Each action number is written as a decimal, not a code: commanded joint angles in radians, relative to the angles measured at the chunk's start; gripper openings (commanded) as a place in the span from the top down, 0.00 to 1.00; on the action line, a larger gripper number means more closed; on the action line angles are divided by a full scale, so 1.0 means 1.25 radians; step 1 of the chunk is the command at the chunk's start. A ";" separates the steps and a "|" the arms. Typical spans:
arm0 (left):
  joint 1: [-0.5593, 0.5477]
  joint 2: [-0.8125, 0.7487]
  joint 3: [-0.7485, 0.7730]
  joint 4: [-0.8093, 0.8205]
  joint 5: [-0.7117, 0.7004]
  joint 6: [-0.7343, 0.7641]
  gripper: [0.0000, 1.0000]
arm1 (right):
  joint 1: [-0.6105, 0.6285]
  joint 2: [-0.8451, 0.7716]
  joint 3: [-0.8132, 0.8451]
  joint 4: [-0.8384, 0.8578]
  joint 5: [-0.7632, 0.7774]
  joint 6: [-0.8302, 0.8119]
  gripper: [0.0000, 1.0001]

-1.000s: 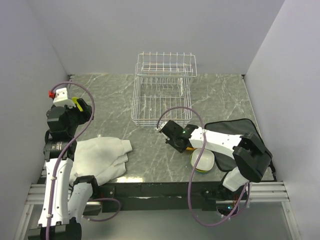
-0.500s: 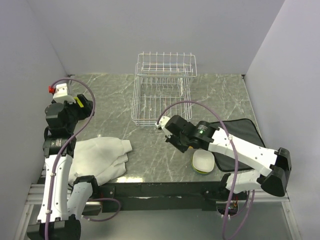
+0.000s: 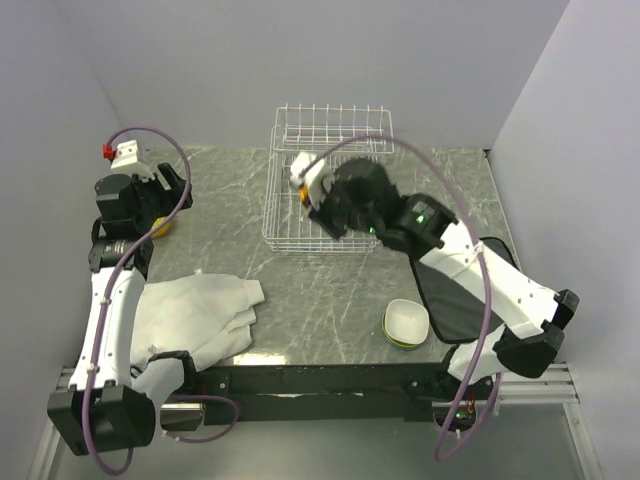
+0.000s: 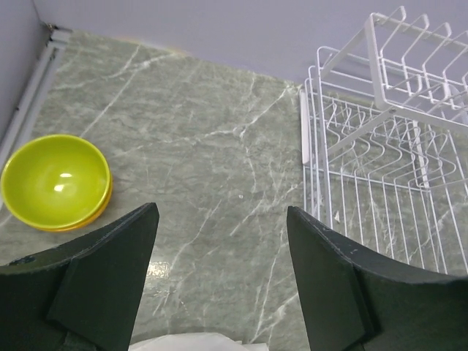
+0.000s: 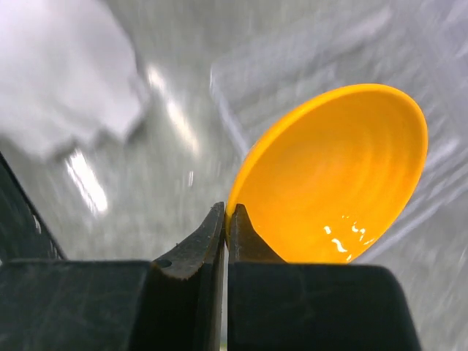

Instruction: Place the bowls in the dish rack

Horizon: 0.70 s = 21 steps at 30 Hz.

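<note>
1. Two fingers of the right gripper (image 5: 225, 213) are pinched together on the rim of a round orange plastic bowl (image 5: 336, 175). The bowl tilts up and to the right of the fingertips, with its hollow facing the wrist camera.
2. Seen from overhead, this hand hangs over the left side of the white wire dish rack (image 3: 330, 130). The wrist view is blurred, so the bowl is probably above the lower grid base, but I cannot be sure.
3. The left gripper (image 4: 219, 234) has its jaws spread wide and holds nothing. It is poised above the grey-green marbled table (image 4: 219, 131).
4. Off to the left of its left finger sits a lime-green round bowl (image 4: 55, 179), clear of the finger. It is nested in a second orange bowl (image 4: 99, 210), of which only a sliver of rim shows.
5. To the right of its right finger stands the rack, near but not touching.
6. Well behind the right hand, by the table's near edge, a pale white bowl (image 3: 406, 320) rests in another lime one. It is just beside a black mat (image 3: 465, 290).
7. A crumpled white cloth (image 3: 200, 315) lies beside the left arm.
</note>
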 commanded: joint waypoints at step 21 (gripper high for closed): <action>-0.190 0.367 0.238 -0.051 0.095 0.101 0.20 | -0.416 0.590 0.571 0.948 -0.647 0.846 1.00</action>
